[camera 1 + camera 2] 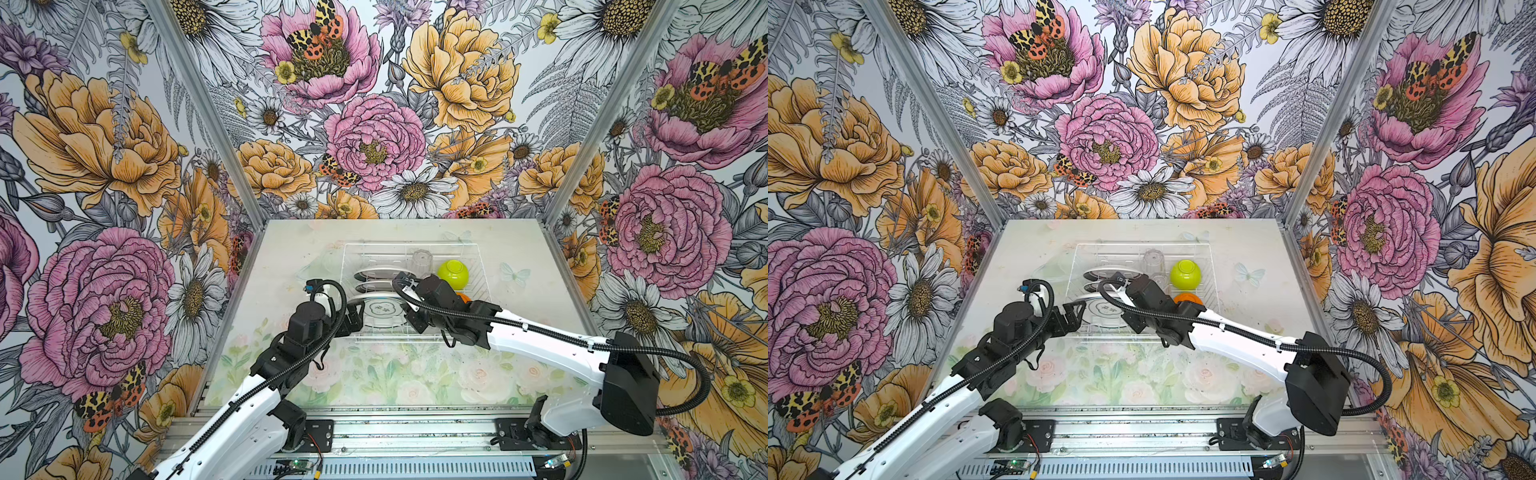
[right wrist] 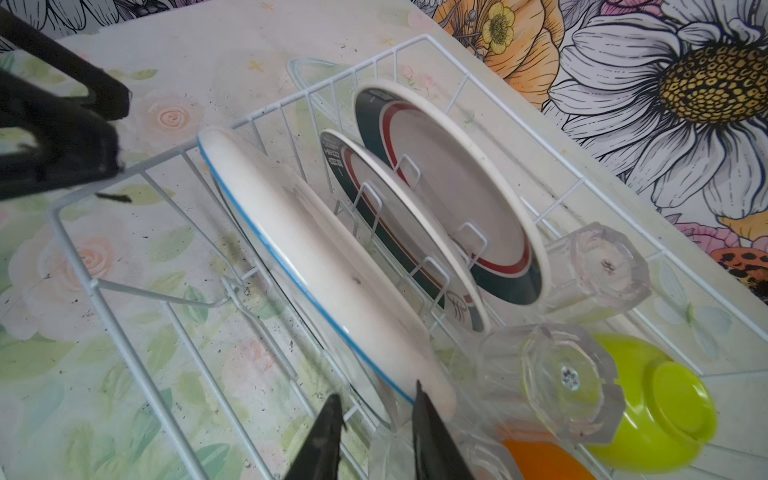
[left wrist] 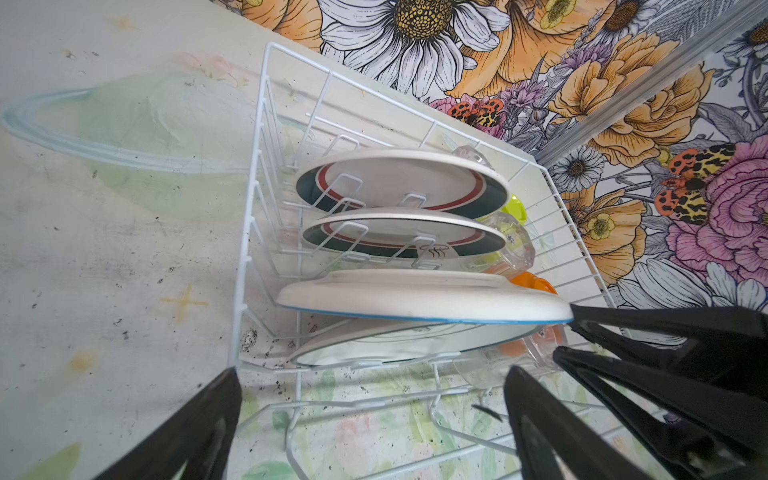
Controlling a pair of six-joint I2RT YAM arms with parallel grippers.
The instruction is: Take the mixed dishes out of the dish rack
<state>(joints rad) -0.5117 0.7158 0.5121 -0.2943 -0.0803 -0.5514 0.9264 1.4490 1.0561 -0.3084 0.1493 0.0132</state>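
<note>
1. While its jaws straddle the edge of the blue-rimmed plate (image 2: 316, 266), the right gripper (image 2: 376, 390) shows no clear clamp: held or not, nobody could tell.
2. Spread wide and empty, the left gripper (image 3: 372, 370) hovers at the near corner of the dish rack (image 2: 72, 245).
3. Two teal-and-red plates (image 2: 457, 187), clear tumblers (image 2: 565, 378), lime-green bowl (image 2: 665, 403) and orange bowl (image 2: 540, 461) all sit in the rack; unloading looks barely begun.

i can't read any text here. the middle plate (image 2: 399, 232) has small white lettering on its dark rim, but it's too blurred to make out.
</note>
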